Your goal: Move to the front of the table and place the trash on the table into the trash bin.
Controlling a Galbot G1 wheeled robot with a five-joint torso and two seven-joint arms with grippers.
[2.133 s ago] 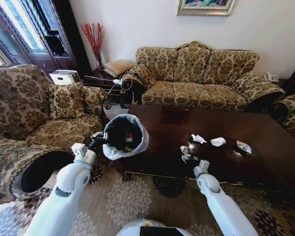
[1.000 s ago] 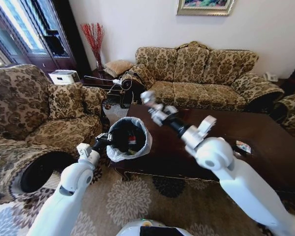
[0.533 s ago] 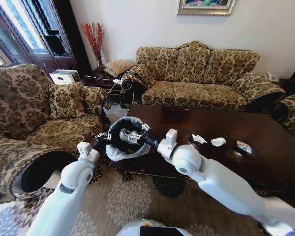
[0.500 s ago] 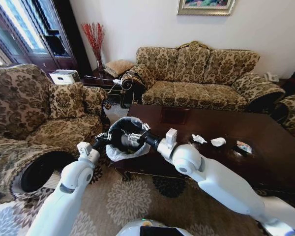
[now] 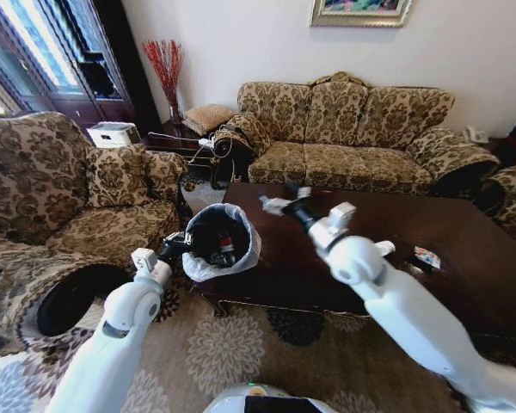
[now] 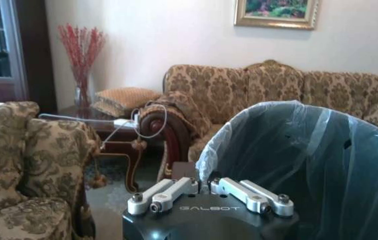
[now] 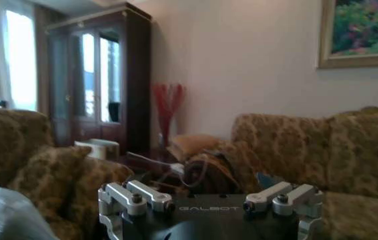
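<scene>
The trash bin (image 5: 220, 240), black with a white bag liner, hangs at the near left corner of the dark table (image 5: 464, 225). My left gripper (image 5: 181, 246) is shut on its rim; the left wrist view has the left gripper (image 6: 209, 193) closed against the bin's bag (image 6: 309, 160). Several discarded items lie inside the bin. My right gripper (image 5: 280, 203) is raised over the table's left part, to the right of the bin, and in the right wrist view the right gripper (image 7: 209, 199) is open with nothing in it. Trash left on the table: two white tissues (image 5: 383, 248) and a colourful wrapper (image 5: 426, 256).
A patterned sofa (image 5: 353, 129) stands behind the table and a matching armchair (image 5: 43, 189) is on the left. A side table with cables (image 5: 198, 142) sits in the corner. A floral rug (image 5: 224, 353) covers the floor in front of me.
My right gripper has come out of the bin's mouth and risen to the right, over the table, with nothing in it. The left gripper and bin have stayed in place.
</scene>
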